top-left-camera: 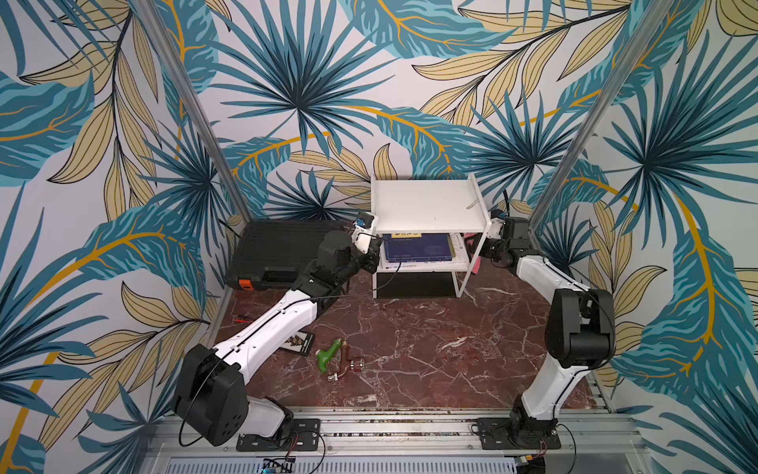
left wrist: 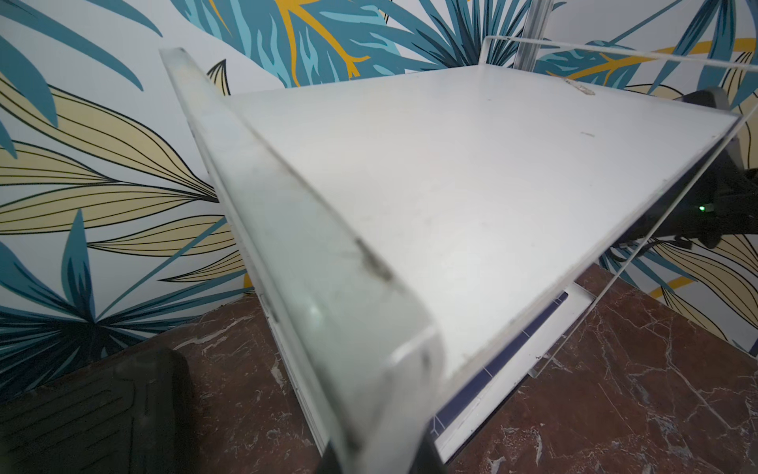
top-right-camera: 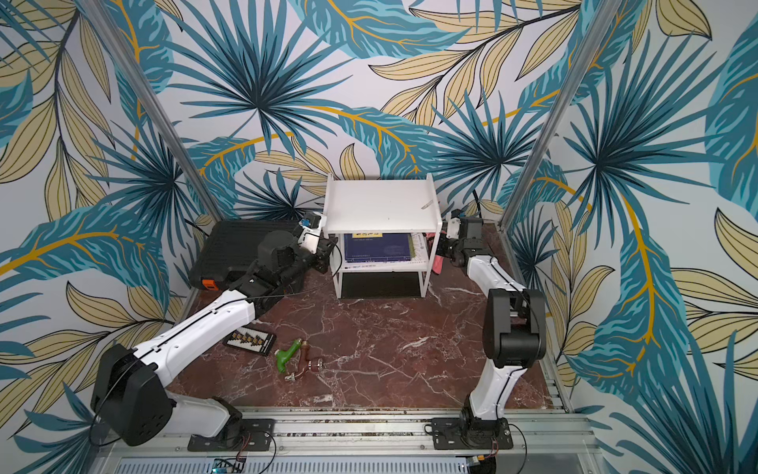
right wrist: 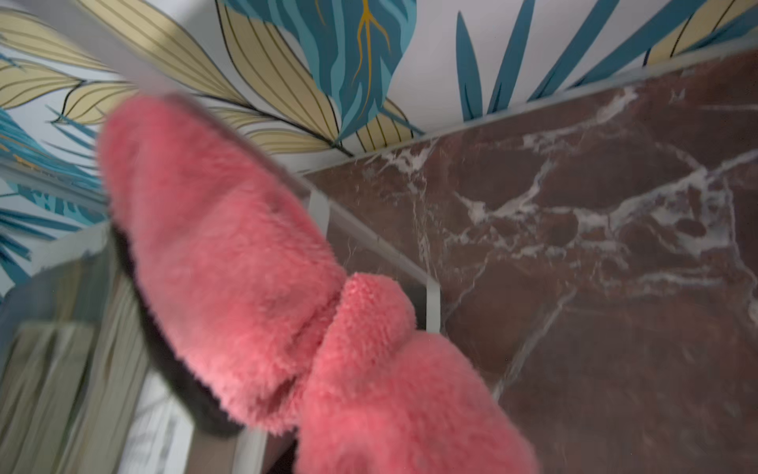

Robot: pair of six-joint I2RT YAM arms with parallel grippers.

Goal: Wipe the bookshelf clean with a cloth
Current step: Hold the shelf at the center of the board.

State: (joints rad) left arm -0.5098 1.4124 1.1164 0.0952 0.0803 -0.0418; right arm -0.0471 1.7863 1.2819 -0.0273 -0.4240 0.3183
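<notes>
Positions all given vs the bookshelf (top-left-camera: pixel 426 205). It stands upright at the back of the marble table (top-left-camera: pixel 451 349), against the wall, with 2 white boards. Top board is bare apart from 1 small scrap (top-left-camera: pixel 473 203) near its right-arm edge, plus grime marks visible in the left wrist view. Lower board carries a blue book (top-left-camera: pixel 418 246) on a flat stack.

Left gripper (top-left-camera: pixel 375 258): at the bookshelf's left-arm side, level with the gap between the 2 boards. Jaws nearly closed. The left wrist view shows the raised side edge of the top board running straight down between the dark fingers (left wrist: pixel 328 463), so it's clamped on the bookshelf there.

Right gripper (top-left-camera: pixel 484 248): at the opposite side of the bookshelf, just outside the thin frame. Jaws clamped tight on the cloth (right wrist: pixel 246 266). The pink pile hides the jaws in the right wrist view. Cloth is bunched with its dark trim showing, right at the side frame; can't confirm contact. In a top view the cloth (top-left-camera: pixel 475 266) shows only as a pink sliver hanging beside the frame at lower-board height.

Other:
- black toolcase (top-left-camera: pixel 283 254) lies flat just beside the bookshelf on the left-arm side
- green fitting (top-left-camera: pixel 328 355) and brown fitting (top-left-camera: pixel 346 363) lie close together, well in front of the bookshelf
- small black tray (top-left-camera: pixel 301 342) sits near them, partly under the left arm
</notes>
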